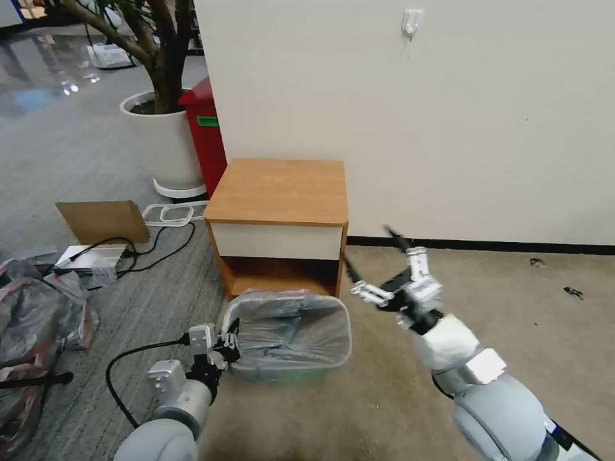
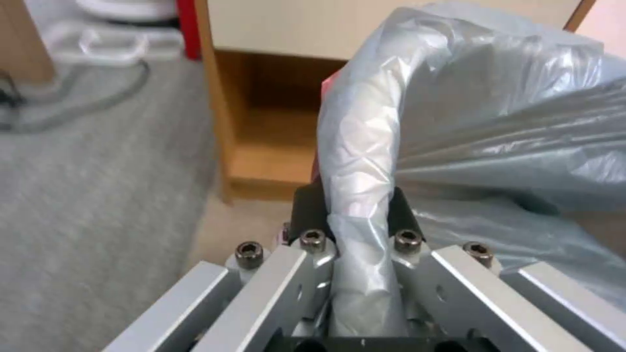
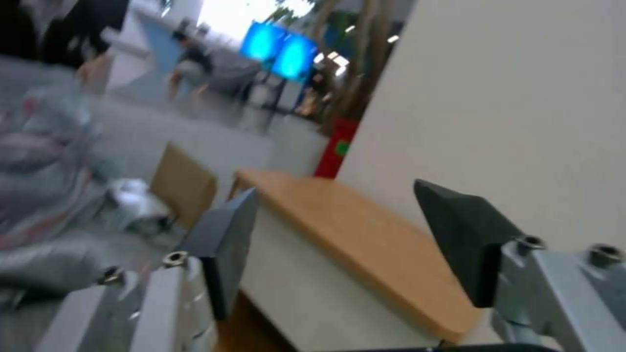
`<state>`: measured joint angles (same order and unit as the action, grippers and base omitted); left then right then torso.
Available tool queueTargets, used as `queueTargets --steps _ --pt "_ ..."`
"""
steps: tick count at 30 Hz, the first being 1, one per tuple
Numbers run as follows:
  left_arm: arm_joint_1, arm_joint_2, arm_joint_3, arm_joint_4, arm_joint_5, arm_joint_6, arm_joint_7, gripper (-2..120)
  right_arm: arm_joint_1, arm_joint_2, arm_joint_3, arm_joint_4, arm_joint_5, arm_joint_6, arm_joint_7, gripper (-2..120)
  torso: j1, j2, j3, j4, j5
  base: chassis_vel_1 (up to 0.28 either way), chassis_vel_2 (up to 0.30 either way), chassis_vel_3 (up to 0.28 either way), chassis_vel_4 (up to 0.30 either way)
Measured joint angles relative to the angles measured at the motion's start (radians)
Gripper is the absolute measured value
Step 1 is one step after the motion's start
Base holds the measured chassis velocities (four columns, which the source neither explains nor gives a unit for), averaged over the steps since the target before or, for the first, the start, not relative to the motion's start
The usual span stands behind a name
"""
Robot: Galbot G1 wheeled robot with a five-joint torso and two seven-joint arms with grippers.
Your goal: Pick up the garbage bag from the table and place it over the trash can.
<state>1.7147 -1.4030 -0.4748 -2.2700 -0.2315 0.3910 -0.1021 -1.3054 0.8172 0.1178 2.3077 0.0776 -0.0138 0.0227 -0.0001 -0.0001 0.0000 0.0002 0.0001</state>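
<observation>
Beige carpet (image 1: 512, 307) underlies the bag-lined trash can (image 1: 291, 333) fronting the table (image 1: 278, 192).

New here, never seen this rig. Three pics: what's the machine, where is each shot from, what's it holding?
It is a wheeled robot with two arms, each ending in a two-finger gripper. The wide picture comes from its head camera, looking down at the floor; the other two come from cameras on each wrist.

In front stands a small wooden table against the wall, its top bare. Just before it on the carpet is the trash can, already lined with the grey garbage bag.

The left gripper is at the can's left rim, and its wrist view shows its fingers either side of the bag-covered rim. The right gripper hangs in the air to the right of the table, open and holding nothing.
</observation>
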Motion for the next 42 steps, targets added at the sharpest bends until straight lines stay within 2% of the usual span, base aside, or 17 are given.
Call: queueTargets --steps 1,2,5,6,9,11,14,17,18,22,24,29,42 --pt "0.006 -0.007 0.006 0.0 0.06 -0.019 0.007 3 0.027 -0.04 -0.02 0.011 -0.001 -0.038 -0.021 61 0.0 0.0 0.0 -0.0001 -0.0001 0.0 0.0 0.0 0.0" --pt "0.006 -0.007 0.006 0.0 0.06 -0.019 0.007 3 0.027 -0.04 -0.02 0.011 -0.001 -0.038 -0.021 61 0.0 0.0 0.0 -0.0001 -0.0001 0.0 0.0 0.0 0.0" --pt "0.017 -0.022 0.024 0.004 0.177 -0.051 0.01 3 0.069 -0.143 -0.058 0.05 0.004 -0.166 -0.107 46 0.0 0.0 0.0 0.0 0.0 0.0 0.0 0.0 0.0" --pt "0.017 -0.022 0.024 0.004 0.177 -0.051 0.01 3 0.069 -0.143 -0.058 0.05 0.004 -0.166 -0.107 46 0.0 0.0 0.0 0.0 0.0 0.0 0.0 0.0 0.0" --pt "0.02 -0.046 0.048 0.009 0.254 -0.068 0.011 3 0.088 -0.187 -0.093 0.067 -0.005 -0.271 -0.182 32 0.0 0.0 0.0 -0.0004 -0.0002 0.0 0.0 0.0 0.0" --pt "0.02 -0.05 0.053 0.01 0.267 -0.073 0.01 3 0.092 -0.188 -0.103 0.067 -0.015 -0.29 -0.193 30 0.0 0.0 0.0 -0.0004 0.0 0.0 0.0 0.0 0.0" --pt "0.021 -0.069 0.085 0.014 0.299 -0.079 0.007 3 0.122 -0.161 -0.162 0.041 -0.06 -0.356 -0.23 13 0.0 0.0 0.0 -0.0003 -0.0002 0.0 0.0 0.0 0.0" --pt "0.021 -0.074 0.095 0.017 0.307 -0.081 0.007 3 0.136 -0.14 -0.19 0.02 -0.077 -0.373 -0.243 7 0.0 0.0 0.0 -0.0004 -0.0002 0.0 0.0 0.0 0.0" --pt "0.022 -0.075 0.096 0.018 0.309 -0.081 0.007 3 0.14 -0.134 -0.197 0.013 -0.082 -0.376 -0.246 0 0.0 0.0 0.0 -0.0004 0.0 0.0 0.0 0.0 0.0" --pt "0.026 -0.078 0.105 0.019 0.318 -0.083 0.005 3 0.162 -0.093 -0.243 -0.023 -0.113 -0.392 -0.27 0 0.0 0.0 0.0 -0.0002 -0.0001 0.0 0.0 0.0 0.0" --pt "0.034 -0.076 0.117 0.016 0.323 -0.083 0.004 3 0.213 -0.035 -0.315 -0.089 -0.151 -0.41 -0.3 0 0.0 0.0 0.0 -0.0002 -0.0002 0.0 0.0 0.0 0.0" --pt "0.04 -0.075 0.121 0.01 0.323 -0.083 -0.001 3 0.286 0.018 -0.387 -0.169 -0.177 -0.419 -0.325 0 0.0 0.0 0.0 -0.0001 -0.0003 0.0 0.0 0.0 0.0" --pt "0.049 -0.079 0.162 0.005 0.326 -0.075 -0.018 3 0.388 0.086 -0.468 -0.342 -0.21 -0.415 -0.364 0 0.0 0.0 0.0 -0.0001 -0.0002 0.0 0.0 0.0 0.0"
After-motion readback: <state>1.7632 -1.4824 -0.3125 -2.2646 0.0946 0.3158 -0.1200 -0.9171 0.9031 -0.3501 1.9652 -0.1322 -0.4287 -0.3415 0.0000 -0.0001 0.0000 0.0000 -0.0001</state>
